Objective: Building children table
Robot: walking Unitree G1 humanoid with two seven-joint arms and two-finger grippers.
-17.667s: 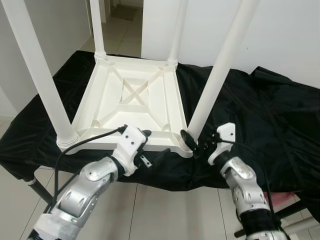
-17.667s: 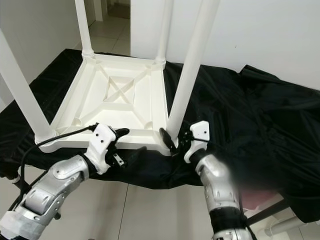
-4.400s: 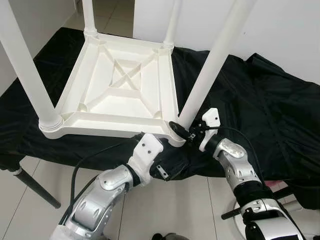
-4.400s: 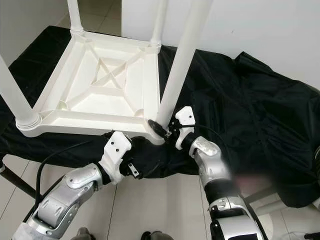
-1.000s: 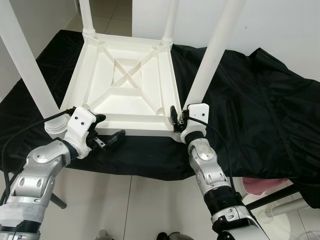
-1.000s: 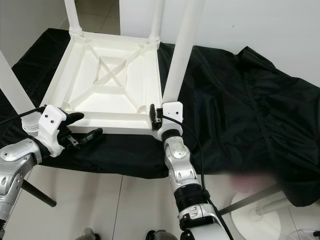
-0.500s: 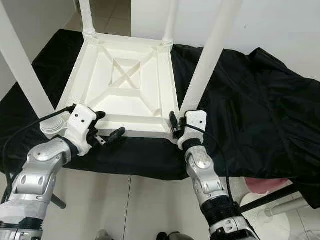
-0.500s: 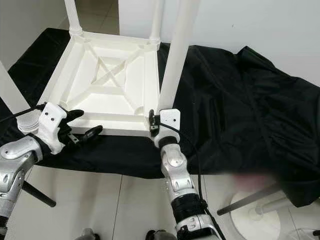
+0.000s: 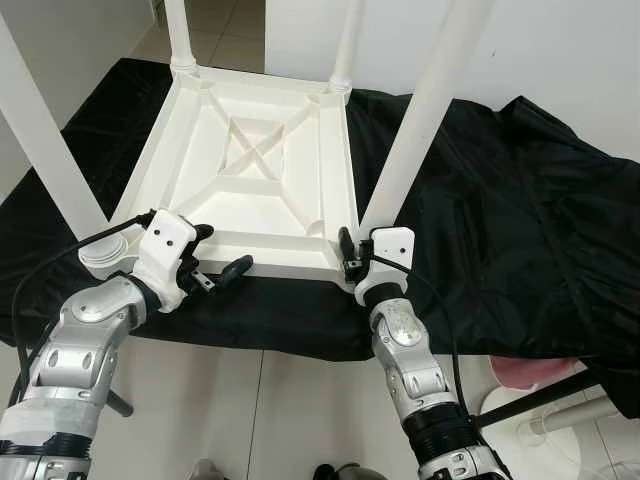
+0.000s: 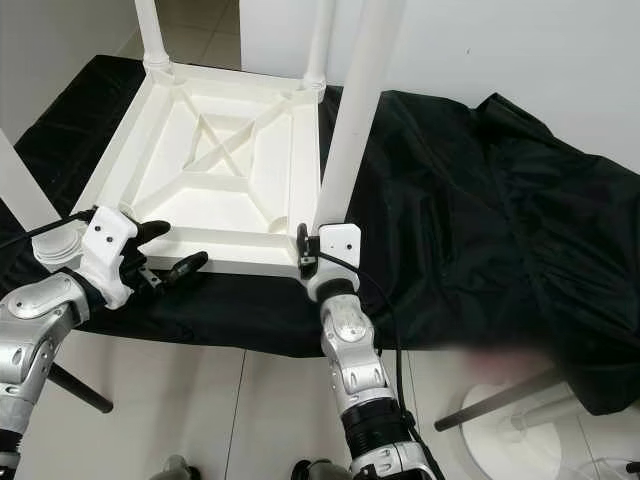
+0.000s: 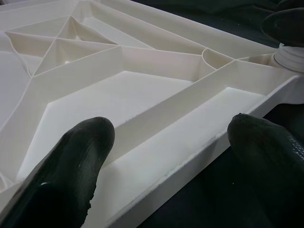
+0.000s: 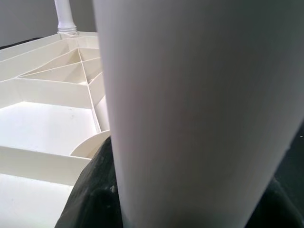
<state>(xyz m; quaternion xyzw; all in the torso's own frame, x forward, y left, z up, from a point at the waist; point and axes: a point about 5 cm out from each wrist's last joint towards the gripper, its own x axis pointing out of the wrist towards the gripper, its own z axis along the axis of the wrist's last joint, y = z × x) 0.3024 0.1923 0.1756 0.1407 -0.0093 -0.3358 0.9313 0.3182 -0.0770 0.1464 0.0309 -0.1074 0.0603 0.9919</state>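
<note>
Straddling the table's [image 9: 250, 180] near rim, the left gripper [image 9: 217, 252] stands open, one finger [image 11: 71, 161] inside, the other outside. Beside it, the right gripper [image 9: 352, 252] clamps the near-right leg [image 9: 415, 110] at its base. Beyond spreads black cloth [image 9: 520, 220].

No readable text, label or number shows anywhere.

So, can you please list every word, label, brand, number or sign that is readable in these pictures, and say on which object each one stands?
None: no text can be read.
The upturned white table and its legs are plain plastic, with no label or brand visible.
The black cloth bears no print.
The left gripper and the right gripper show no readable marking; the small dark details on their white housings are too small to tell.
</note>
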